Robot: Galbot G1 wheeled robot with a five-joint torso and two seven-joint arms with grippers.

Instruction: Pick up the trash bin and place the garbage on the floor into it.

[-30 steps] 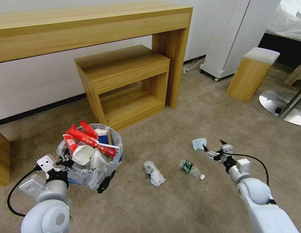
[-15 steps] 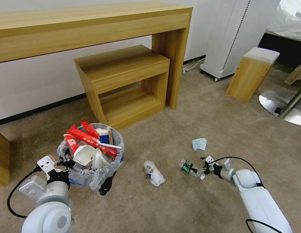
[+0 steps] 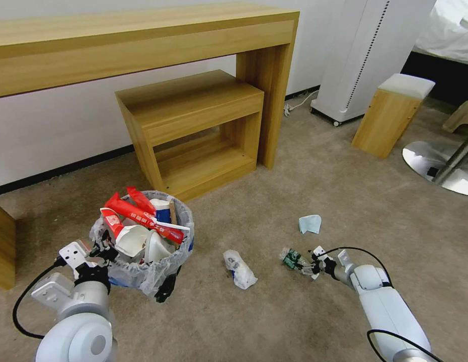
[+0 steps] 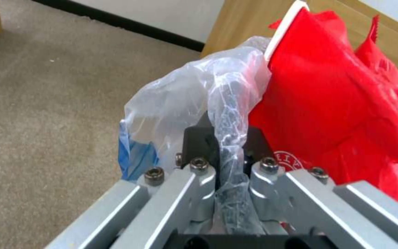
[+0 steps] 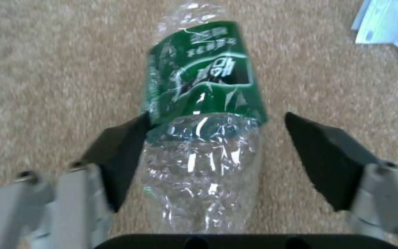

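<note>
The trash bin, blue with a crinkled clear liner, is stuffed with red wrappers and white cups. My left gripper holds it at its near-left rim. In the left wrist view that gripper is shut on the plastic-covered rim, next to a red wrapper. On the beige floor lies a crushed green-labelled bottle. My right gripper is low at its cap end. In the right wrist view it is open, with the bottle between its fingers. A blue mask and a white bag lie nearby.
A long wooden desk and a low wooden shelf unit stand just behind the bin. At the right are a white appliance, a cushioned wooden stool and a round metal chair base. The blue mask lies just past the bottle.
My right arm has dropped from beside the blue mask to the carpet, and its open fingers now straddle the bottle. The left gripper still holds the bin, which has barely shifted.
</note>
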